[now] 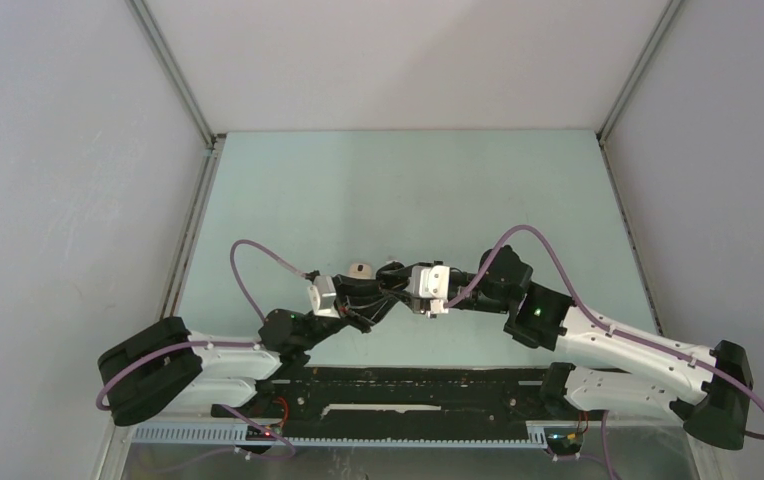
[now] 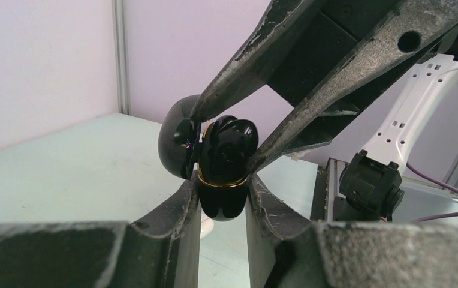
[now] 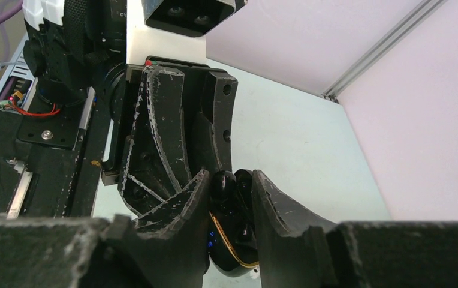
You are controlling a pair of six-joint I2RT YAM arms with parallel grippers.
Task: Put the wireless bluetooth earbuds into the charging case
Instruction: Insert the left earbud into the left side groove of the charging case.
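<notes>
Black case (image 2: 222, 204) lengthwise in left claw (image 2: 222, 186), mouth outward.

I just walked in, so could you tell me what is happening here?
The left gripper holds an open black charging case above the table, clamped by its body. The right gripper has its fingertips on either side of a black earbud sitting in the case; whether it is gripping or releasing it cannot be told.

Cameras around the charging case (image 2: 222, 201)
One high above it; two wrist views close beside it, facing each other
</notes>
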